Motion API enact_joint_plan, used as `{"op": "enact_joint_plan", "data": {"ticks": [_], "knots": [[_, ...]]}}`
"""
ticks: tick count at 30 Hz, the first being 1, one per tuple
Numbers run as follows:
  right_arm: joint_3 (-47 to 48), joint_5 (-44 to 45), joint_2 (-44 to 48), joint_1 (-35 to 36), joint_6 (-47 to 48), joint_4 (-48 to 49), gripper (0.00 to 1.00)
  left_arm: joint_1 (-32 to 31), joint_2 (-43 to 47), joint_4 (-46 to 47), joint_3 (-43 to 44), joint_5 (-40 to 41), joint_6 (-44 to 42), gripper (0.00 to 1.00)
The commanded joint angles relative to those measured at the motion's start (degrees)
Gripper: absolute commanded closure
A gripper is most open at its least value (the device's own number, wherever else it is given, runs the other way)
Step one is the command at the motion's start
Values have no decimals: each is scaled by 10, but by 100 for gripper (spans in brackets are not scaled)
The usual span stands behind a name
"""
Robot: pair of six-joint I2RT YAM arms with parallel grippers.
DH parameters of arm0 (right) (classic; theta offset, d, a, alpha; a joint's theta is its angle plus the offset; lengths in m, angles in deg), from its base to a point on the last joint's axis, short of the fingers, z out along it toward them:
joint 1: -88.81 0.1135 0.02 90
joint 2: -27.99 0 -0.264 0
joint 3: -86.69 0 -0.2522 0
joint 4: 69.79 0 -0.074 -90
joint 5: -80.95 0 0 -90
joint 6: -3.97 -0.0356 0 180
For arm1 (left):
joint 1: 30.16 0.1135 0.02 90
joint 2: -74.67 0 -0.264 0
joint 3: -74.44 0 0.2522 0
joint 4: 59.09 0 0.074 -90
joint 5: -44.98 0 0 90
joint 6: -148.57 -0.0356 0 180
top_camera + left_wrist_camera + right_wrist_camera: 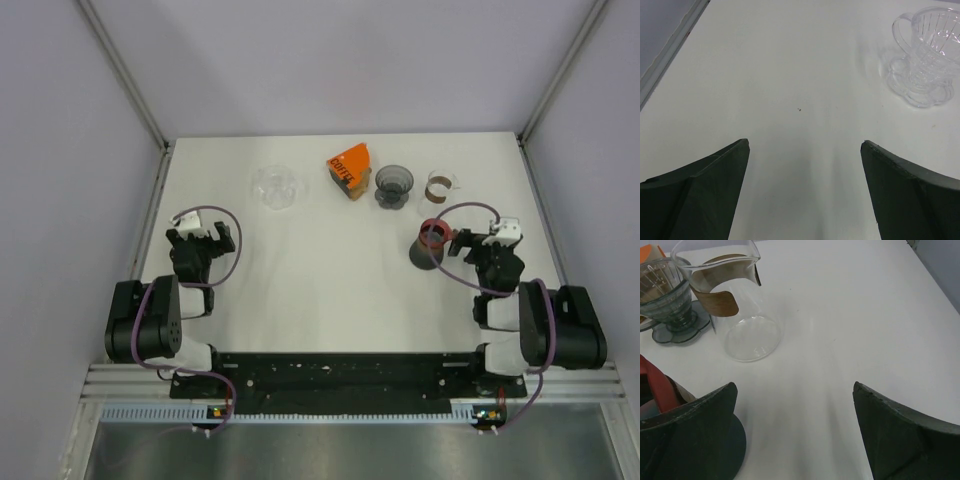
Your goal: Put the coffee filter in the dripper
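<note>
White counter (320,290) fills the booth, closed in by plain grey walls (60,150). Nearest, the left tool (805,145) hangs over bare surface with its jaws spread wide and nothing between them. The right tool (795,387) is likewise released and empty.

Just beside the right tool, on its inner side, stands a dark carafe (432,243) with a red collar. In the right wrist view it is cut off by the frame edge and partly covered by the tool's own finger.

Farther out, a row runs along the far edge. It starts with a clear dripper (275,187) ahead of the left tool, then the orange filter pack (350,168), a grey dripper (393,186) just beside it, and a glass carafe (440,183) with a brown band.

The pack lies forward and inward from both tools, near the middle. The right tool seems slightly nearer, though the dark carafe stands in its way. The pack looks like a wedge lying askew, its long side diagonal to the counter edge. Whether a filter shows at its opening is too small to tell, and I cannot say which of the two drippers is meant.
</note>
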Motion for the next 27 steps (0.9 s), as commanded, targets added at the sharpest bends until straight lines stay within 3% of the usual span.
{"op": "enact_joint_plan", "data": {"ticks": [1,4,8,10,12,16,20,24,27], "knots": [[20,72,105,6,-23,-99,1,-2,2,29,8,5,-5,1],[84,101,214,6,-56,-278,1,-3,1,26,10,-12,-10,1],[211,65,269,6,-79,-492,1,1,16,23,8,-12,-7,1],[273,54,275,6,-84,-598,1,4,62,-39,22,5,5,1],[329,53,263,6,-87,-699,2,7,130,-163,52,26,15,1],[436,28,219,12,-77,-898,6,9,227,-318,121,26,-37,1],[474,56,192,52,-55,-984,12,10,297,-502,209,-11,-88,1],[477,25,176,86,-51,-994,23,10,305,-718,328,-23,-110,1],[491,5,144,93,-54,-997,31,10,308,-804,376,-33,-117,3]]}}
